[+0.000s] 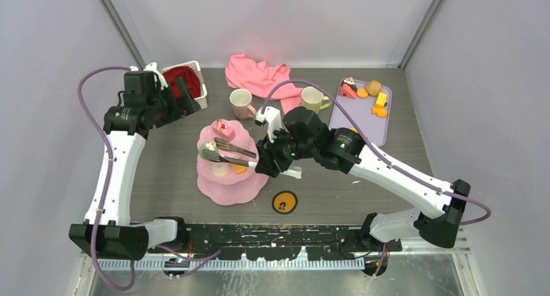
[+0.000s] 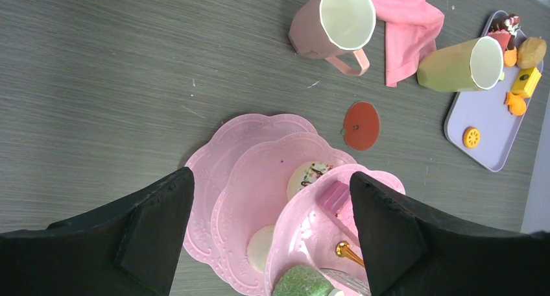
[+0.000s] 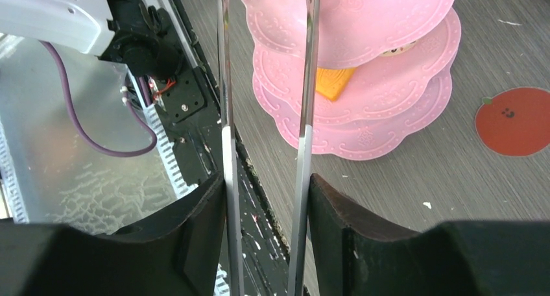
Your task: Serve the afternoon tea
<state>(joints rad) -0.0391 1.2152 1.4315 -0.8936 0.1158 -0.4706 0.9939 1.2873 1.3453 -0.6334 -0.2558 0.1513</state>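
The pink three-tier cake stand stands at mid table. My right gripper is shut on metal tongs; both tong arms run between its fingers. The tong tips hold a green pastry at the top tier's edge, also in the left wrist view. A pink cake slice lies on the top tier and an orange piece on the middle one. My left gripper is open and empty, raised to the back left of the stand. The pale pink mug and yellow-green mug stand behind.
A lilac tray at the back right holds several toy pastries and fruits. A pink cloth lies at the back. A white basket with red cloth sits by the left gripper. An orange coaster lies in front of the stand.
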